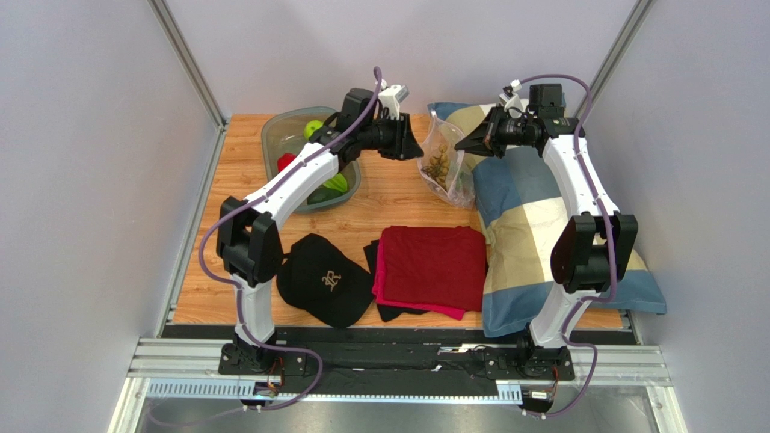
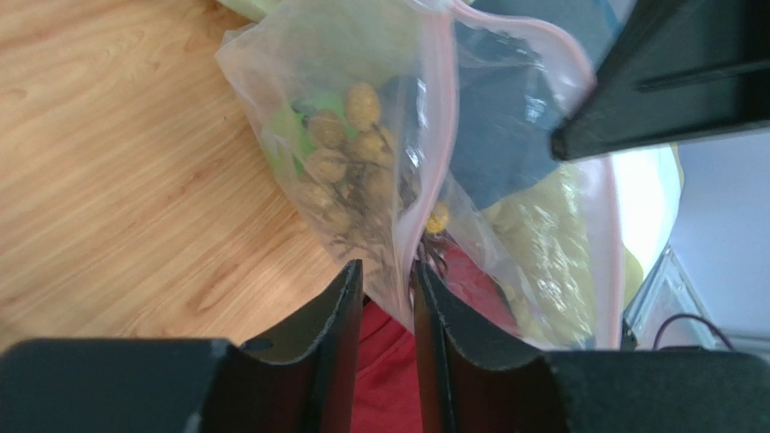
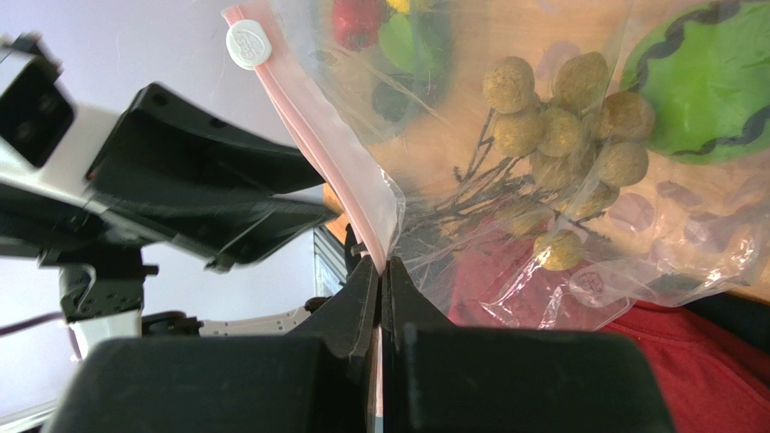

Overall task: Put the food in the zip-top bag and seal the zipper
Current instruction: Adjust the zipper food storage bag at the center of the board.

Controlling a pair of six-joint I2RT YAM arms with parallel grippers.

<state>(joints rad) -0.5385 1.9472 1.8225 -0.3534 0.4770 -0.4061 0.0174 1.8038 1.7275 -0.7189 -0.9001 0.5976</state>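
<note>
Zip-top bag (image 1: 443,171) stood upright between both arms, beside the pillow (image 1: 542,225); couldn't tell if its bottom touched the table (image 1: 398,194). The right gripper (image 3: 384,271) was clamped fully shut on the bag's mouth edge, right on the pink zipper (image 3: 316,144) strip, w/ a white tab (image 3: 246,45) at the strip's far end. The left gripper (image 2: 389,302) had its jaws a narrow slit apart, straddling the opposite edge of the film. A gap showed between the fingers, so prob. not pinching. Inside the bag sat the brownish grape bunch (image 3: 560,126), low in the pouch. A bright green piece (image 3: 714,81) showed thru the film next to it; couldn't tell if it was inside or behind. In the left wrist view the two pink strip halves were well apart, so the mouth was open and the zipper unsealed. Further out, in the top view, the grey-green tray (image 1: 271,135) at the table's left rear held the rest of the food: a green apple (image 1: 313,128), a red pepper (image 1: 286,162) and another green item (image 1: 333,183) at least. Other pcs were too small to tell. Judgement: early stage, approx one item bagged, w/ most of the food left to load and then the zipper to press shut end to end.
</note>
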